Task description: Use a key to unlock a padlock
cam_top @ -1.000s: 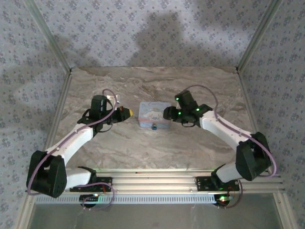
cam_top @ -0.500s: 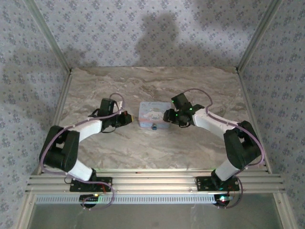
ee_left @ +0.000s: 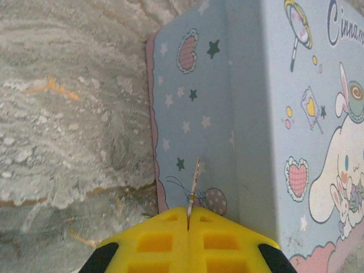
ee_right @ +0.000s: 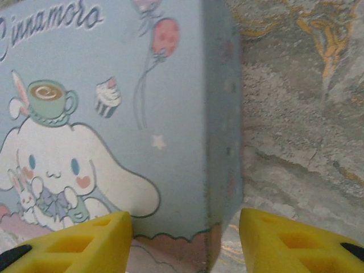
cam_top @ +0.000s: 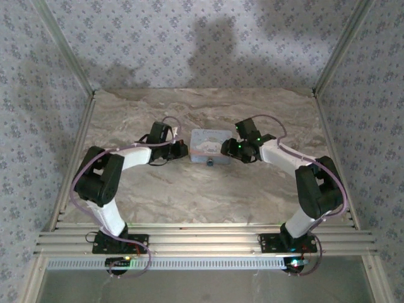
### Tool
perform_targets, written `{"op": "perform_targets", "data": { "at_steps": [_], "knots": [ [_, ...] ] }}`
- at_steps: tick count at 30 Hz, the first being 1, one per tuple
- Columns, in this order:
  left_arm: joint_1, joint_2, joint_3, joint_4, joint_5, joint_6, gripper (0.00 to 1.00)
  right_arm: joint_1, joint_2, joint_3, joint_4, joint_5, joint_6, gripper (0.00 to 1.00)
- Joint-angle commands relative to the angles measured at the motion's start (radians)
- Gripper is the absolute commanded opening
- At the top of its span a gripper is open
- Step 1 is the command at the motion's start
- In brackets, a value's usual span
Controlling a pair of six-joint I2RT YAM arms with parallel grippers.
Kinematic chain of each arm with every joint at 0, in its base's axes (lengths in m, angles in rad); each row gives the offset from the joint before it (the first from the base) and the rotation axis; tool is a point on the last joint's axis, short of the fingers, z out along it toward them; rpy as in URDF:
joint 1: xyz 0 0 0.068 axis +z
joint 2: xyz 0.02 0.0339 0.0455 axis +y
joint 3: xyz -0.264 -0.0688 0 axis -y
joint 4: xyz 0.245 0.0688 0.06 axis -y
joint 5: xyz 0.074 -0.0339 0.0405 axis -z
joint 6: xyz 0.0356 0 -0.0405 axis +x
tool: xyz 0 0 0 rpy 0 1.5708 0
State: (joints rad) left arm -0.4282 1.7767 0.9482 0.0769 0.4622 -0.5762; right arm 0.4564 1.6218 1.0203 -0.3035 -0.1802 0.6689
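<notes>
Tin shifted farther; padlock tiny, dark bluish.

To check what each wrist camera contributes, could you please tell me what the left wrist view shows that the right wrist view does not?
Left wrist view: the yellow-tipped left gripper shut on a thin silvery metal key, whose tip points at the starred side wall of the light-blue cartoon-printed rectangular tin. Right wrist view: the yellow-tipped right gripper open over a corner of the tin's lid, where a teacup, a cupcake and balloons are printed. Both: the tin and the grey marbled table.
</notes>
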Motion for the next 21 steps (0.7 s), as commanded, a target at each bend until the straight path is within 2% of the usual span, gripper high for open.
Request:
{"op": "perform_targets", "data": {
  "at_steps": [1,8,13,17,21],
  "knots": [
    [-0.017,-0.005,0.030,0.049,0.015,-0.011,0.00,0.020,-0.017,0.031,-0.052,-0.004,-0.019,0.55],
    [0.000,-0.160,-0.064,-0.034,-0.080,0.008,0.00,0.045,-0.198,0.029,-0.186,0.239,0.023,0.60],
    [0.015,-0.319,-0.142,-0.127,-0.078,0.031,0.00,0.188,-0.312,0.003,-0.220,0.446,0.065,0.59],
    [0.017,-0.431,-0.165,-0.281,-0.137,0.034,0.00,0.342,-0.297,-0.036,-0.187,0.556,0.140,0.59],
    [0.016,-0.574,-0.266,-0.290,-0.108,0.020,0.00,0.452,-0.156,-0.018,-0.160,0.600,0.220,0.59]
  ]
}}
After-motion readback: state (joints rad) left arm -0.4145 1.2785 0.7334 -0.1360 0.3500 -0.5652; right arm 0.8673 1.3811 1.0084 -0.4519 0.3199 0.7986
